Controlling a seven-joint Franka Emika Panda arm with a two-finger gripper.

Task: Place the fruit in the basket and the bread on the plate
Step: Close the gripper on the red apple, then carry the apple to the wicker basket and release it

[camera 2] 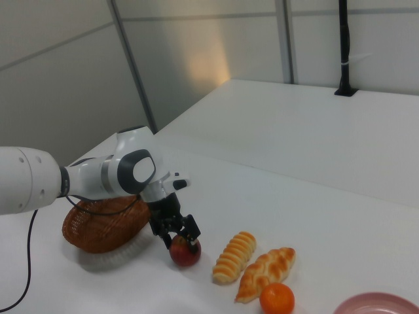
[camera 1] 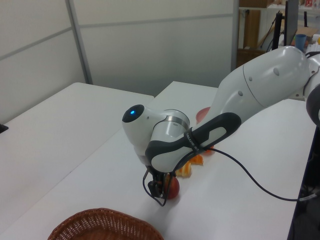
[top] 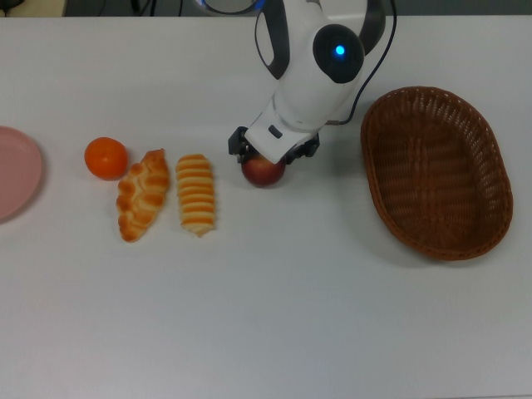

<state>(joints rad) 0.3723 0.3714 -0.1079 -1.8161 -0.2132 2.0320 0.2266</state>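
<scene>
The arm's two-finger gripper (top: 268,155) hung directly over the dark red, round apple (top: 264,174), which sat on the white table (top: 274,316), left of the oval brown wicker basket (top: 436,172) in the top view. Fingers straddled the apple; a firm grip could not be confirmed.

On the white table (top: 266,316) there were two fruits, one apple (top: 264,174) and one orange (top: 106,158), two bread loaves (top: 143,194) (top: 196,193), one wicker basket (top: 436,173) and one pink plate (top: 17,172).
</scene>
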